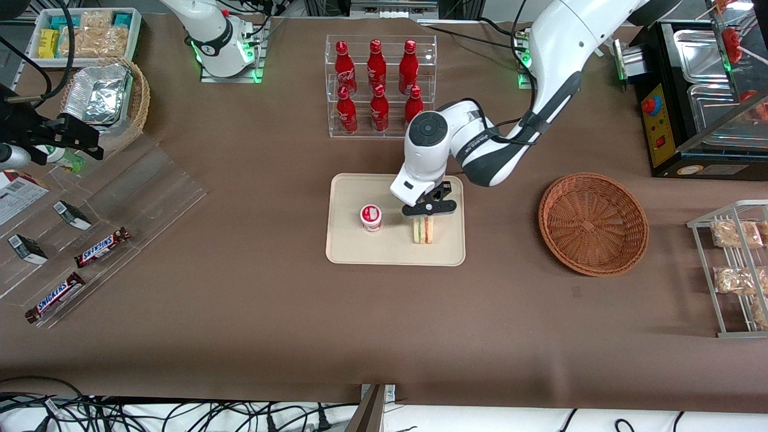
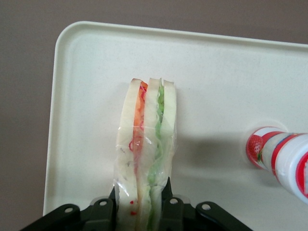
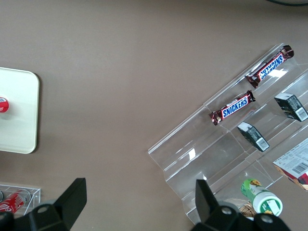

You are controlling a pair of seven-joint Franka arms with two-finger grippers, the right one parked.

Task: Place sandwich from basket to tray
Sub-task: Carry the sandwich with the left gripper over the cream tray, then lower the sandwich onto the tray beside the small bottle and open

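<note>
Brown paper covering is laid over the whole tabletop (image 1: 384,324), and the scene is ringed with stock: a clear rack of red bottles (image 1: 377,84) farther from the front camera than the tray, a clear stepped display with chocolate bars (image 1: 102,247) toward the parked arm's end, and a wire rack of snack packs (image 1: 735,270) toward the working arm's end. Cables are seen along the near edge.

The tray (image 1: 354,249) is positioned at the middle of the tabletop. A small red-and-white cup (image 1: 371,217) stands on it, and the sandwich (image 1: 423,230) is found beside that cup, still on the tray, standing on edge with its filling layers facing up. In the wrist view the sandwich (image 2: 147,159) is seen upright on the tray (image 2: 216,72), with the cup (image 2: 279,159) well apart from it.

The tool (image 1: 427,217) is located directly above the sandwich, and its black fingers (image 2: 168,202) are pressed against the two bread faces through the wrap; it is judged to be clenched on the sandwich. The upright pose is judged to be a result of that grip: the wedge is pinched across its thickness, so it is carried and set down on its edge rather than flat.

The basket (image 1: 593,223) sits nearer the working arm's end, clear of the tray, and nothing is seen inside it. The transfer is therefore judged nearly complete, with only release and withdrawal outstanding. A risk is noted that the narrow wedge may topple once unsupported.
</note>
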